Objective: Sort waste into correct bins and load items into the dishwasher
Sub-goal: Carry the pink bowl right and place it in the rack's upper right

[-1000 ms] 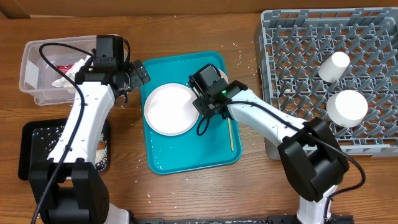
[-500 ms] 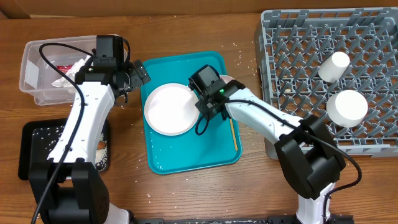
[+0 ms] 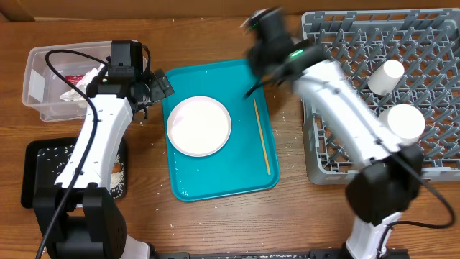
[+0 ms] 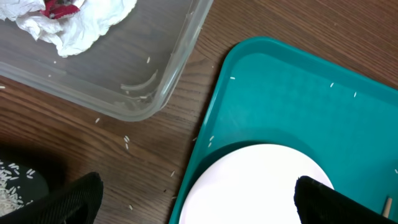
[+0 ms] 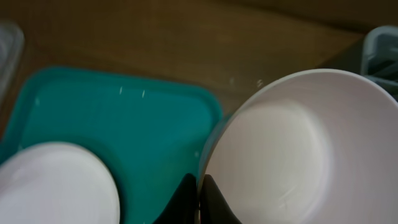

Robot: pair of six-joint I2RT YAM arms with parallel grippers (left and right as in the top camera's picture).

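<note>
On wood table (image 3: 215, 29), clear tub (image 3: 34, 108) holds napkin (image 4: 81, 25); teal tray (image 3: 215, 180) holds plate (image 3: 199, 126).

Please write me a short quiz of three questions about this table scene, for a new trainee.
1. True or false: the wooden stick lies on the teal tray.
2. What does the right gripper hold? A) nothing B) a white bowl C) the wooden stick
3. Fill in: the crumpled napkin lies in the clear ____.
Key: 1 true; 2 B; 3 tub.
</note>
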